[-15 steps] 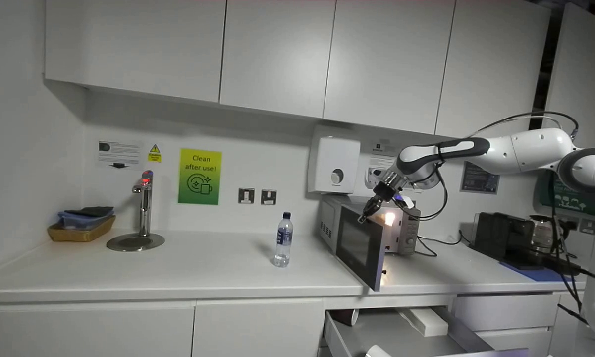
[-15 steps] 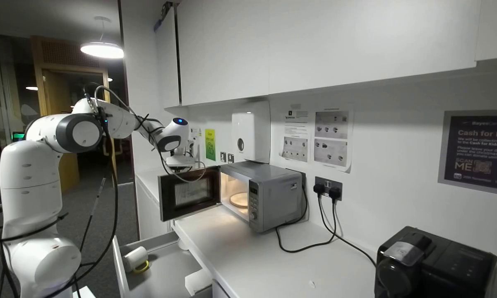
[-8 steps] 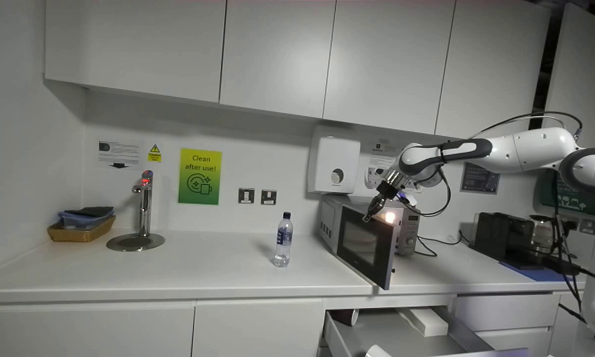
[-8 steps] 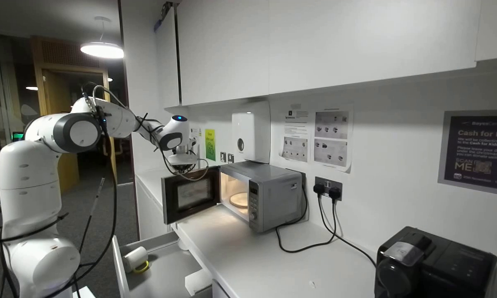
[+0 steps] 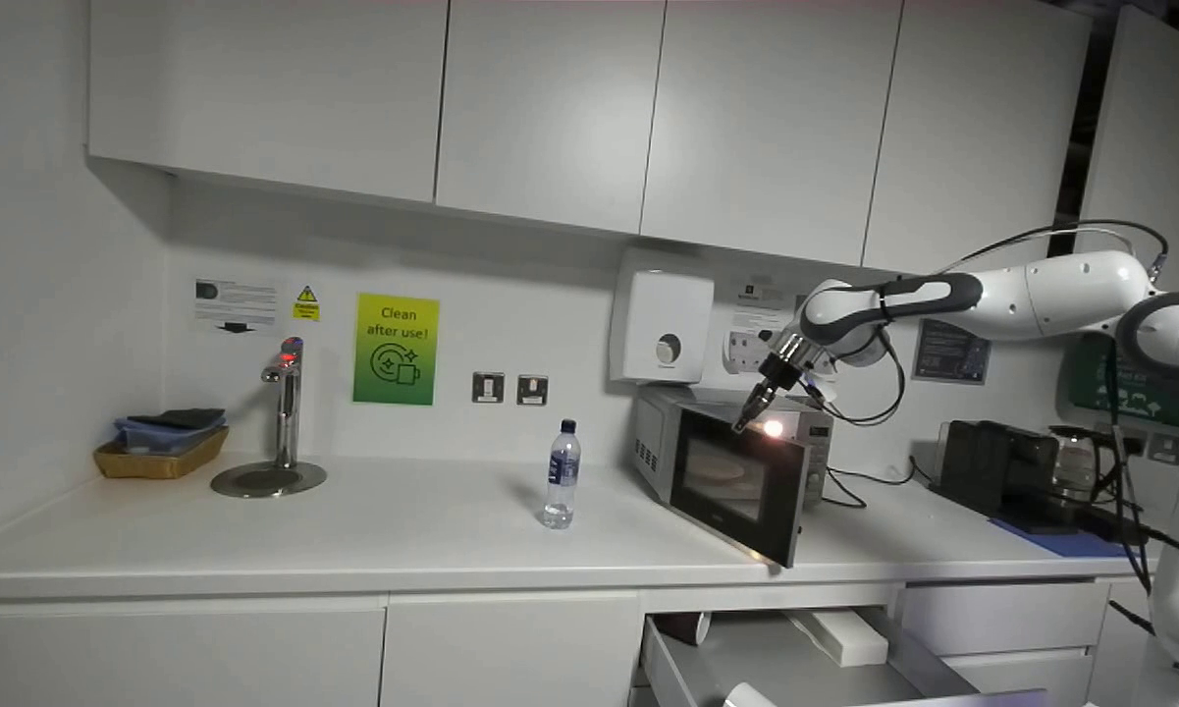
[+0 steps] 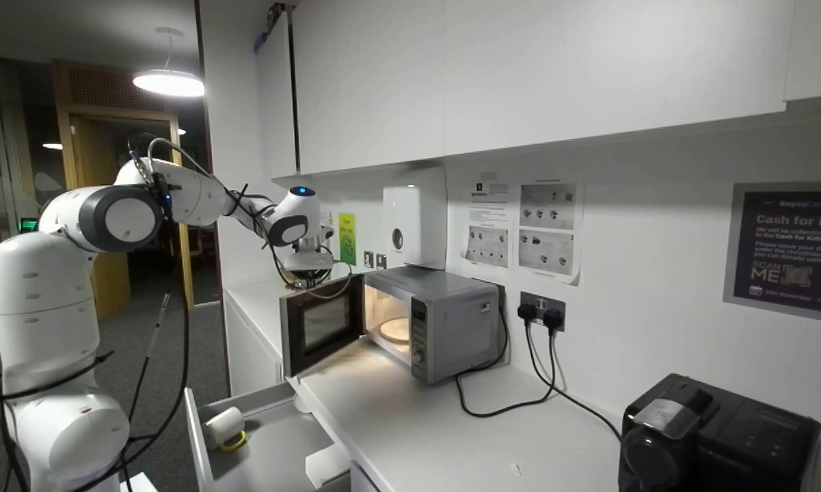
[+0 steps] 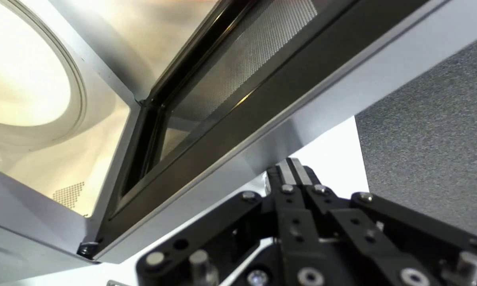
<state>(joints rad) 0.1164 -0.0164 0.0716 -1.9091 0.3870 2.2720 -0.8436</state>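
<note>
Black-faced and grey-edged, the microwave door (image 5: 734,483) is standing ajar in an exterior view, jutting forward over the counter (image 5: 402,530), its free edge (image 5: 799,506) pointing outward. The gripper (image 5: 741,426) is hanging by the door's upper outer side, jaws meeting and holding nothing; a plastic bottle (image 5: 562,481) is standing well apart.

In an exterior view, the microwave body (image 6: 454,328) is resting on the counter, its lit interior (image 6: 385,305) showing a turntable (image 6: 394,330).

In the wrist view, the fingertips (image 7: 286,174) are lying together at the door's grey rim (image 7: 230,174), contact not showing clearly, while the hinge (image 7: 88,249) is sitting at the lower left.

Judged handling: the door is probably behaving as a stiff, light, freely swinging leaf, smooth enough for the fingertips to be slipping, with glazing (image 7: 238,75) calling for gentle pressure; the free edge is offering the surest hold, farthest from the hinge.
</note>
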